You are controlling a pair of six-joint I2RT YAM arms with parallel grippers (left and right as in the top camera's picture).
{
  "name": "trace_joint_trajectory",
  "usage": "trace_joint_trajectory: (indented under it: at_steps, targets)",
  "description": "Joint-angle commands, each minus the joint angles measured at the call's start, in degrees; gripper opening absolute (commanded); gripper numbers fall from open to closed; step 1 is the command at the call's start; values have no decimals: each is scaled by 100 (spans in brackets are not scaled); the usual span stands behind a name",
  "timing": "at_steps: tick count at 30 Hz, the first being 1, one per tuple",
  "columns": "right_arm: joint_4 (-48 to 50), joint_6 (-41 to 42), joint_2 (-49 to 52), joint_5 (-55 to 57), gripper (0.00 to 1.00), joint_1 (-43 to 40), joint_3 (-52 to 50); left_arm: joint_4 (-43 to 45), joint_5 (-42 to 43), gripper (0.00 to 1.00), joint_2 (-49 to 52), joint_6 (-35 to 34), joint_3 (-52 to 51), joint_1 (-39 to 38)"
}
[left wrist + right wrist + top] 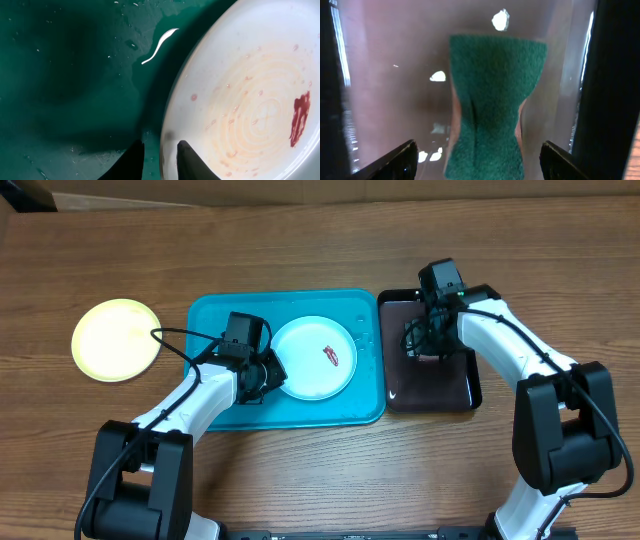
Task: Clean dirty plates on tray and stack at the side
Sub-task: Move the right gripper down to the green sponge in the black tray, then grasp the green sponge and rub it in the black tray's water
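Nearest, the left gripper (161, 161) has its fingers narrowly parted astride the rim of the white plate (315, 358), which lies smeared on the turquoise tray (215, 320); whether they truly pinch it is unclear. It should pin that plate steady. Beyond, the right gripper (477, 160) hangs wide open and empty over the green sponge (495, 85) in the black tray (440, 392); it should drop squarely and close across the sponge's waist.

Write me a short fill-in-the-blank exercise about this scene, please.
The white plate lies on the blue ___.
The yellow plate lies on the bare ___.
The right gripper hangs open over a green ___.
Missing: tray; table; sponge.
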Motion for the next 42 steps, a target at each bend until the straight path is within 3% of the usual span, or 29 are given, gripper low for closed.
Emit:
trace_joint_trajectory:
  at_steps: [1, 9, 10, 12, 16, 18, 19, 31, 32, 33, 34, 36, 37, 38, 39, 40, 42]
  targets:
    - [245, 46, -107, 90, 79, -20, -299, 2, -74, 25, 46, 114, 44, -37]
    - [883, 44, -98, 57, 76, -20, -793, 2, -76, 26, 46, 114, 44, -37]
    - [890, 42, -98, 22, 67, -20, -800, 2, -76, 26, 46, 111, 44, -37]
    - [887, 42, -98, -13, 4, -20, -800, 4, -76, 26, 46, 111, 44, -37]
    - [925, 39, -98, -66, 5, -20, -800, 7, -74, 26, 46, 111, 44, -37]
    - [977, 42, -98, -68, 68, -20, -800, 4, -74, 26, 46, 111, 44, -37]
    - [1012, 42, -98, -68, 75, -20, -800, 4, -74, 26, 46, 111, 44, -37]
    - [1408, 44, -87, -68, 75, -20, -800, 0, -74, 26, 46, 111, 44, -37]
    - [1425, 42, -61, -68, 57, -20, -800, 0, -74, 26, 46, 114, 44, -37]
    - [1429, 42, -48, -68, 15, -20, -800, 0, -74, 26, 46, 111, 44, -37]
    - [1427, 42, -22, -68, 4, -20, -800, 2, -74, 26, 46, 114, 44, -37]
    - [1434, 42, 15, -68, 4, -20, -800, 0, -74, 26, 46, 111, 44, -37]
    - [1451, 42, 20, -68, 20, -20, -800, 0, -74, 26, 46, 111, 44, -37]
    - [1482, 42, 20, -68, 46, -20, -800, 0, -74, 26, 46, 114, 44, -37]
    - [1528, 42, 20, -66, 82, -20, -800, 0, -74, 26, 46, 114, 44, -37]
    - [1609, 42, 20, -66, 89, -20, -800, 2, -72, 26, 46, 111, 44, -37]
    - [1727, 42, 20, -66, 92, -20, -800, 2, -74, 26, 46, 111, 44, -37]
